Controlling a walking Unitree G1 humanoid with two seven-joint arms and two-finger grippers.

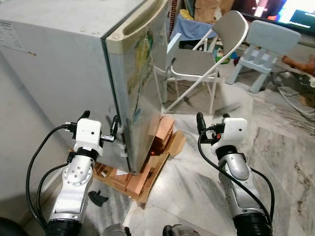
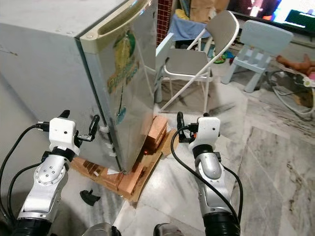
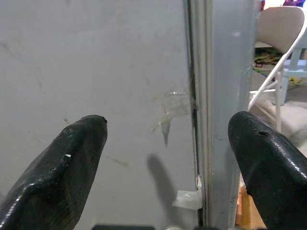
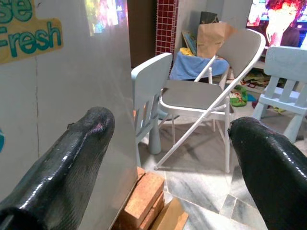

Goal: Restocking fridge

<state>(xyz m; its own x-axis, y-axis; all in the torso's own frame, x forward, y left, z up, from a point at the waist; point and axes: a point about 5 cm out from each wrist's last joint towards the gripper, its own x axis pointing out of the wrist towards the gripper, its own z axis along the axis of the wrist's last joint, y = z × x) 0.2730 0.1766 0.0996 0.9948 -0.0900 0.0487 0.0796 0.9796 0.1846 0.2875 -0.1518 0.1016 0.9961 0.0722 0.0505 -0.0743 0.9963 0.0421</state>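
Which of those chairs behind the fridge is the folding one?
The grey metal folding chair in the middle: crossed white tube legs, padded seat. The pale blue plastic child's chair to its right and the small one beside the fridge are rigid.

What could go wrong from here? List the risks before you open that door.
The fridge rests on stacked bricks, so a hard pull might rock it. The folding chair stands close in front of the door and could block its swing. The open left claw sits at the low door seam, where grip looks poor.

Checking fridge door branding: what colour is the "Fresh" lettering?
Teal lettering on a yellow patch; right wrist view shows it best.
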